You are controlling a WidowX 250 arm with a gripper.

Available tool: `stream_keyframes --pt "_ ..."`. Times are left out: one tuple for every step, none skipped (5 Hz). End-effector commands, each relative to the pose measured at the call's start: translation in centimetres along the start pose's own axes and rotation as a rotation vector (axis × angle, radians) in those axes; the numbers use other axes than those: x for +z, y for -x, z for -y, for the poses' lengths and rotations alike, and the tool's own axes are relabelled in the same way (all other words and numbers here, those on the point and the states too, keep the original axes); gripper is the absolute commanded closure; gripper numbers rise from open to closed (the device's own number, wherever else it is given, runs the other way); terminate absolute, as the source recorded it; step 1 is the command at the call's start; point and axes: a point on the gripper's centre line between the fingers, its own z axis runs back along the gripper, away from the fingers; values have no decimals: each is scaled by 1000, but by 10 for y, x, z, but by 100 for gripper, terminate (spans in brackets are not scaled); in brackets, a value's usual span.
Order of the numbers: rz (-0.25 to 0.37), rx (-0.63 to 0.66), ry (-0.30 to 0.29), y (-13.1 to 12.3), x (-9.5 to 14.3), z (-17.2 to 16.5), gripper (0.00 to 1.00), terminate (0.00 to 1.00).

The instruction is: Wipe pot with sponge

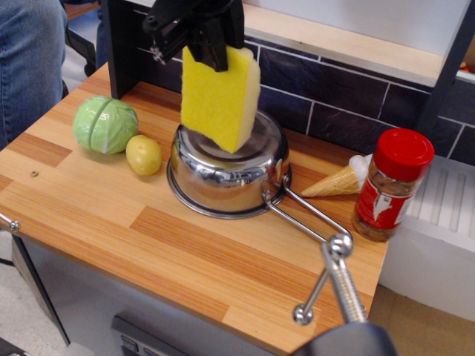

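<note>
The pot is a shiny steel saucepan lying upside down on the wooden counter, flat base up, with its wire-loop handle pointing to the right front. My black gripper is shut on the top of the sponge, a thick yellow foam block. The sponge hangs upright above the pot's base. Its lower edge is over the base's middle left; I cannot tell whether it touches.
A green cabbage and a small yellow potato lie left of the pot. An ice-cream cone and a red-capped spice jar stand to the right. A metal clamp sticks up at the counter's front edge. A tiled wall is behind.
</note>
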Motion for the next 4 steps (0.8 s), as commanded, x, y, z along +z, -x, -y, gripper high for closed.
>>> stream_keyframes --pt "45 119 -19 -5 -12 10 100 0" --pt "58 164 -39 -5 -16 5 100 0" --pt "35 236 -41 -8 -17 23 100 0" --pt "64 282 15 -16 -15 43 100 0"
